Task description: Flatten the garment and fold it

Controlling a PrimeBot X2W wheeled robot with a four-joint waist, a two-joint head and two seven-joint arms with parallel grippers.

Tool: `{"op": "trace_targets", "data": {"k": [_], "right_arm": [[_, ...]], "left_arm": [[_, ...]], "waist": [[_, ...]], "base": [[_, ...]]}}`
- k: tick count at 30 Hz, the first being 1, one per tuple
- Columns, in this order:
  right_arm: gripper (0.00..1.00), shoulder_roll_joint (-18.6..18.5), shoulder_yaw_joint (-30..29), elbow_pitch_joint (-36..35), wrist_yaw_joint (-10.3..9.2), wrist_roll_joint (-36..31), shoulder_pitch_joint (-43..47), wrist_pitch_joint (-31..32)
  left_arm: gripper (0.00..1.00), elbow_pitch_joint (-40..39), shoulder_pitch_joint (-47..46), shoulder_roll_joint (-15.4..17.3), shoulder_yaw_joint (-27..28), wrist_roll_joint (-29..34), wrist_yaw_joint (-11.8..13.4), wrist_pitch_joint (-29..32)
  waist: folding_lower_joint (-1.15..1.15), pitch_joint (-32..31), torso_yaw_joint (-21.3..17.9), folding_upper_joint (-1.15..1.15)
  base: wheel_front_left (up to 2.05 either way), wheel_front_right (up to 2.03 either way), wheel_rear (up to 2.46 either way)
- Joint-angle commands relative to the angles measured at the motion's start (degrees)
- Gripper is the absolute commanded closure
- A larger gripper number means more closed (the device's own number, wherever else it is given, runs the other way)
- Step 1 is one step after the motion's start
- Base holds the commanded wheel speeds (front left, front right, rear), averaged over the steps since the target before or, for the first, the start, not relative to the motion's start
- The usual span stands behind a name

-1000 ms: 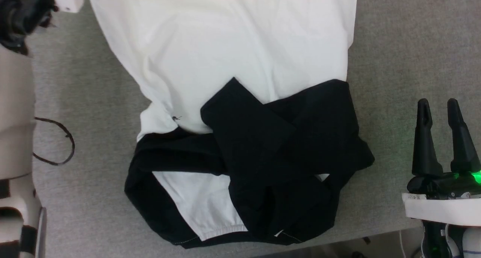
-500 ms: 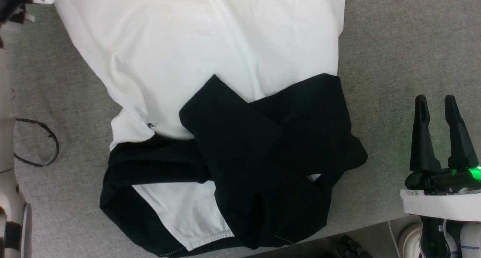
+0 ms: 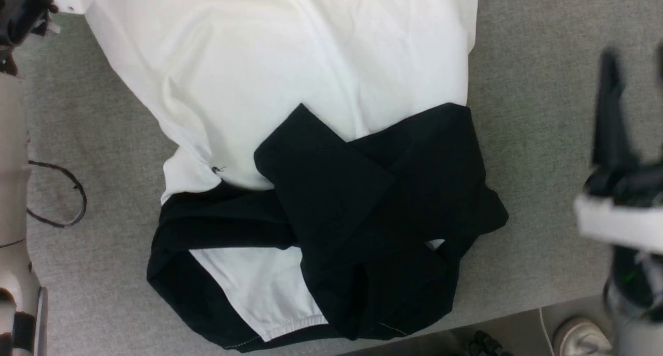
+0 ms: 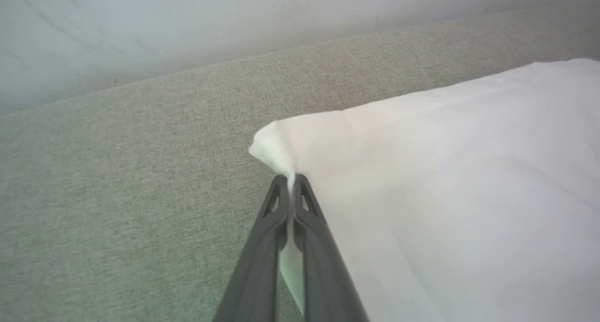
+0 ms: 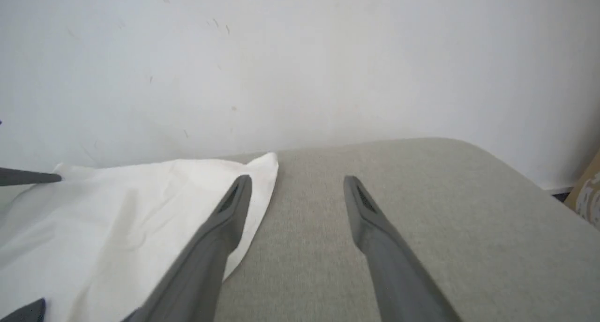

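Nearest in the head view, the black sleeves of the garment are seen crossed over each other in a soft, crumpled heap, with a white patch showing between them. The garment is laid on a grey table covered in rough woven cloth, and a thin black cord is curled on it at the left side. Farther off, the white body is spread wide, with a few soft creases, up past the top of that view. The right claw is seen there as a dark blur (too smeared for its fingers to be read), off to the right of the garment and apart from it. More is shown by the wrist views. In the right wrist view the two long dark fingers are held wide apart with nothing between them. One finger is seen over the far right corner of the white cloth, though whether the cloth is touched cannot be told, and the other is seen over bare table. In the left wrist view the left claw is squeezed tight on the far left corner of the garment, and a small white tuft is pushed out past its tips. Farthest of all, a plain white wall is seen behind the table.
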Motion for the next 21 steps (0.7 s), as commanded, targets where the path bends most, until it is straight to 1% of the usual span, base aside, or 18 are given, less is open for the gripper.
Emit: {"op": "trace_targets", "data": {"k": [1,3,4,8,10,13,16,18,21], "right_arm": [[0.0,0.1,-0.6,-2.8,-0.04,-0.6,-4.5,2.8],[0.0,-0.1,-1.4,-5.3,-0.04,0.3,-9.5,8.3],[0.0,-0.8,-1.6,-6.2,-0.04,0.8,-12.3,11.0],[0.0,-4.8,-2.4,-5.0,-0.04,2.1,-23.4,22.2],[0.0,-6.0,-2.3,-2.4,-0.04,2.9,-28.6,27.3],[0.0,-7.6,-1.6,2.6,-0.04,3.0,-35.8,32.8],[0.0,-6.9,-2.1,9.2,-0.04,2.7,-41.3,38.9],[0.0,-6.5,-2.0,12.9,-0.04,1.2,-45.4,41.0],[0.0,-4.1,-3.2,19.9,-0.04,-1.0,-50.0,46.2]], "left_arm": [[1.0,0.0,0.7,0.0,0.0,-0.7,-0.6,-1.0],[1.0,0.0,0.8,-0.3,-0.2,-0.8,-0.8,-2.1],[1.0,0.1,0.9,-0.5,-0.4,-1.0,-0.9,-2.4],[1.0,-0.1,0.6,-1.6,-1.3,-1.7,-1.3,-3.2],[1.0,-0.1,0.1,-2.0,-1.7,-2.0,-1.5,-3.6],[1.0,-0.2,-0.5,-2.3,-2.3,-2.2,-1.7,-3.9],[1.0,-0.4,-1.0,-2.5,-2.8,-2.4,-1.9,-4.0],[1.0,-0.6,-1.4,-2.8,-3.1,-2.5,-2.0,-4.1],[1.0,-1.0,-1.7,-3.0,-3.8,-2.8,-2.2,-4.1]], "waist": [[0.0,-0.3,0.3,0.0],[0.0,-0.5,0.7,0.0],[0.0,-0.5,0.8,0.0],[0.0,0.0,2.1,0.0],[0.0,0.5,2.6,0.0],[0.0,1.2,3.2,0.0],[0.0,1.6,3.6,0.0],[0.0,2.0,4.0,0.0],[0.0,2.3,4.3,0.0]], "base": [[0.0,0.0,0.0],[0.0,0.0,0.0],[0.0,0.0,0.0],[0.0,0.0,0.0],[0.0,0.0,0.0],[0.0,0.0,0.0],[0.0,0.0,0.0],[0.0,0.0,0.0],[0.0,0.0,0.0]]}}
